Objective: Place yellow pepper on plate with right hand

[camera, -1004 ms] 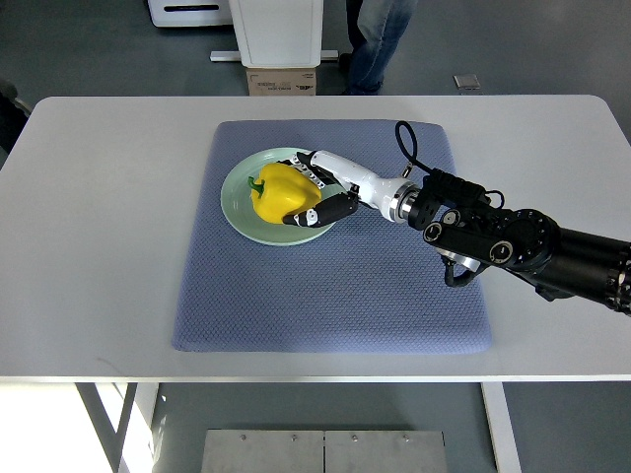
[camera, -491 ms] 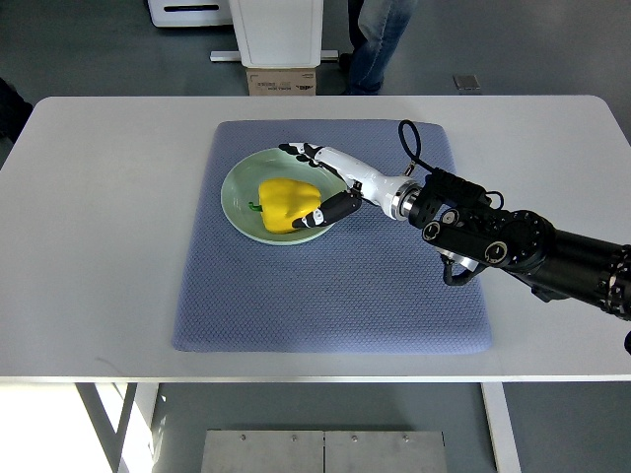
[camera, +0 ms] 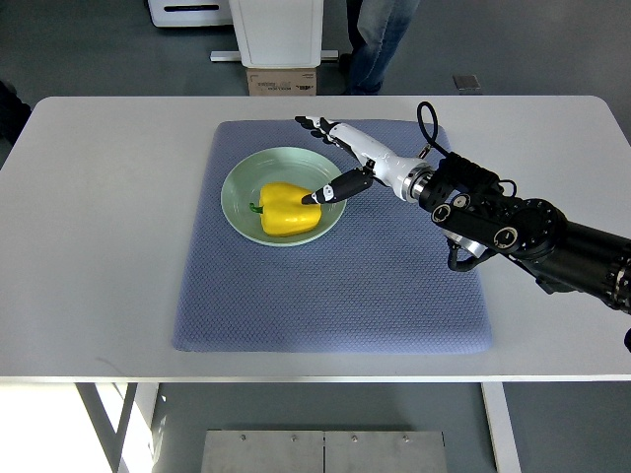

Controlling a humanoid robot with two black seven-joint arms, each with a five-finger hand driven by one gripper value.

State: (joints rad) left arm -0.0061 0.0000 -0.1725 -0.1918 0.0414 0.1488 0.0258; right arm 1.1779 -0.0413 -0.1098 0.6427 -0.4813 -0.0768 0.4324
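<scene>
Right hand (camera: 335,158), fingers spread and holding nothing, hovers beside one yellow pepper (camera: 289,209) lying on one green plate (camera: 240,181).

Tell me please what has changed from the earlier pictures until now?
The right hand let go of the yellow bell pepper, opened, and drew back toward the far right. The pepper lies on its side on the pale green round plate. Plate, blue woven mat and white table stayed.

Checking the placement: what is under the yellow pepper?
The yellow pepper lies on the green plate, which sits on the blue mat. The plate's middle is hidden beneath it.
</scene>
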